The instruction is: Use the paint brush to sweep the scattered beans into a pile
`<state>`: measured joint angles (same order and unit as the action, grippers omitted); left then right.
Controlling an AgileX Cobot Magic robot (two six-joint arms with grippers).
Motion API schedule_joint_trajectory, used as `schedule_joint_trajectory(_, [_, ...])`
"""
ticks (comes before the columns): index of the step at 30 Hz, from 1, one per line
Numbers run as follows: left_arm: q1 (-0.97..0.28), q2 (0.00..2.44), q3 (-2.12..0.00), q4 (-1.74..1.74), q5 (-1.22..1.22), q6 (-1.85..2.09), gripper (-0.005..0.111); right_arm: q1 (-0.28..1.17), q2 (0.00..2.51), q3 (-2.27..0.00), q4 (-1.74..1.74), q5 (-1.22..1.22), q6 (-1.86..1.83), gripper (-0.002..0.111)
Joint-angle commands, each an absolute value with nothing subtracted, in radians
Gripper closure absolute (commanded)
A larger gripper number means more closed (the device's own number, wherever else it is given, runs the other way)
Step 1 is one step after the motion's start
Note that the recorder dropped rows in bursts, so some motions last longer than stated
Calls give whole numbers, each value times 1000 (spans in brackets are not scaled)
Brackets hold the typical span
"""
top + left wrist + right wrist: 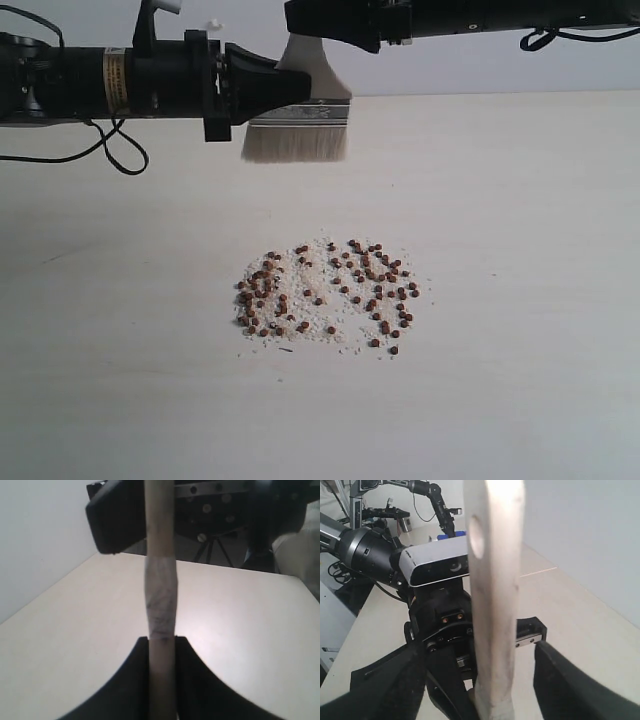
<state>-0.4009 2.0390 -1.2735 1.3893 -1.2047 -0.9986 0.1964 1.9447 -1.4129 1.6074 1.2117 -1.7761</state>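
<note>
Pale wood-grain tabletop (520, 400) — plain grey-white wall (450, 70) behind; soft even light, faint glare on surface.

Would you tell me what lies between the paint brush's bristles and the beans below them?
Nothing: in the exterior view only bare table shows between the raised paint brush and the beans.

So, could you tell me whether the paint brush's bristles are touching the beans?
Apart. The exterior view shows bare table between the bristles of the paint brush and the beans.
</note>
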Motion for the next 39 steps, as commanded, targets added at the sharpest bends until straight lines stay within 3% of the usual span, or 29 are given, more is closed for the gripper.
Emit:
schedule_joint_trajectory(1, [-409, 2036, -1282, 1400, -1221, -1005, 107, 198, 1943, -1412, 1640, 1221, -1777, 50])
schedule_joint_trajectory(5, [-409, 2040, -1282, 1401, -1221, -1002, 107, 198, 1943, -1412, 1644, 1221, -1777, 54])
schedule_joint_trajectory(9, [-409, 2048, -1282, 1390, -1221, -1002, 107, 198, 1943, -1412, 1642, 1221, -1767, 65])
schedule_joint_trajectory(17, [-409, 2079, -1282, 1366, -1221, -980, 107, 198, 1943, -1412, 1646, 1221, -1760, 108])
schedule_joint_trajectory(39, [-446, 2079, -1282, 1260, -1221, -920, 107, 198, 1943, -1412, 1663, 1221, -1754, 108])
